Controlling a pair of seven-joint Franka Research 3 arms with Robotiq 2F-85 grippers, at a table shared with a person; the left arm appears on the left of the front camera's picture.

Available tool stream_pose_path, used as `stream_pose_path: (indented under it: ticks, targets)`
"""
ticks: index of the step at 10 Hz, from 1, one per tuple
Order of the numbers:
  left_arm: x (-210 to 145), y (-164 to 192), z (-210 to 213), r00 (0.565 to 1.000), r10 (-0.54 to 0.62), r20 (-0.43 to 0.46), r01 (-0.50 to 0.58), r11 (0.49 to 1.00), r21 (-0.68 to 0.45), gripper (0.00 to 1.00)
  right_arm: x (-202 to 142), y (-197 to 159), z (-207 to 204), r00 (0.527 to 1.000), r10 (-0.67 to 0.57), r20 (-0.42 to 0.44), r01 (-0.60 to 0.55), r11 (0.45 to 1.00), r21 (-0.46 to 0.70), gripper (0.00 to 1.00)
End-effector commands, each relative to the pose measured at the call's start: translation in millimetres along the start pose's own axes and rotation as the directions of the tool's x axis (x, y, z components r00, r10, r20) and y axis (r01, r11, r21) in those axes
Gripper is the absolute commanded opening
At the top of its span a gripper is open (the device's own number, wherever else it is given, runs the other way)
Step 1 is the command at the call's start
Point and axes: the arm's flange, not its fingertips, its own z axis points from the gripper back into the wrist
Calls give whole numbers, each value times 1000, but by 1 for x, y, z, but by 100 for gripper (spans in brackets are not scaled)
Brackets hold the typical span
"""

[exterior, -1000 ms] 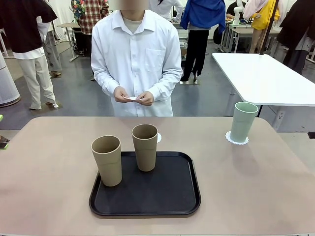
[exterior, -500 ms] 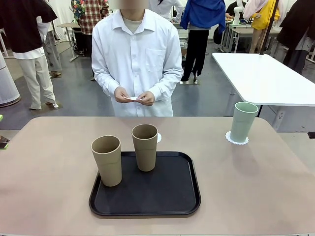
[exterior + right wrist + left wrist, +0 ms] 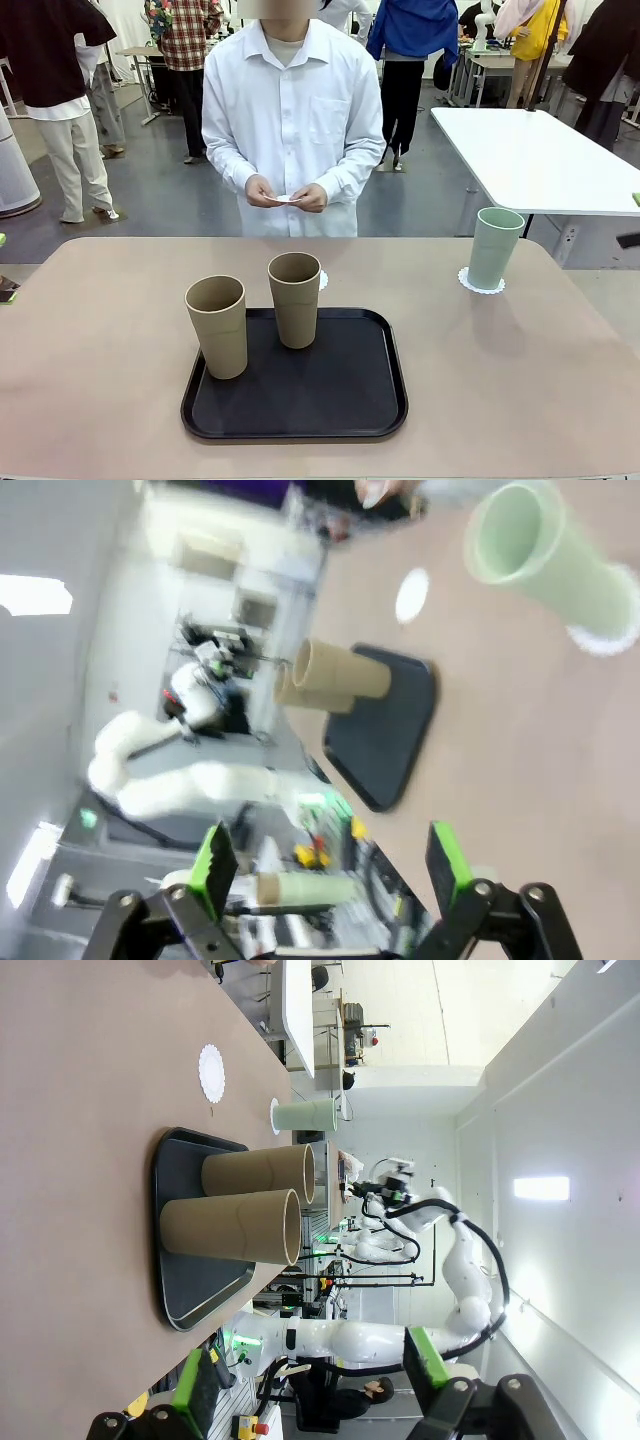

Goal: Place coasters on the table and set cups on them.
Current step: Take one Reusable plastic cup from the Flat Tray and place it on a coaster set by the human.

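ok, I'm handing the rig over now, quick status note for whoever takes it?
Left gripper: open, empty. Right gripper: open, empty.
Mint cup stands on its coaster, far right of the table: done.
Bare coaster lies on the table just behind the tray. The person holds the third coaster in both hands.
To do: third coaster down; left tan cup and right tan cup, both upright on the tray, onto the two coasters.

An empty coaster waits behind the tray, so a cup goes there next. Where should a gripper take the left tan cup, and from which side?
Probably around the upper wall of the left tan cup, from the robot's left, jaws level. It stands upright and widens upward, and the other tan cup stands close at its right.
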Motion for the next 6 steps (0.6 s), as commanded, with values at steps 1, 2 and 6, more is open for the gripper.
stream_pose_path:
  ticks: [1,2,6]
  targets:
    - [0,-1,1,1000,-8,5,8,1000,-15,100,24,68,-36,962,230,-147,-255,949,-184,100]
    - [0,-1,1,1000,-8,5,8,1000,-15,100,35,110,-74,912,320,-256,-379,896,-231,100]
    - [0,-1,1,1000,-8,5,8,1000,-15,100,33,187,-248,657,450,-605,-705,650,-282,100]
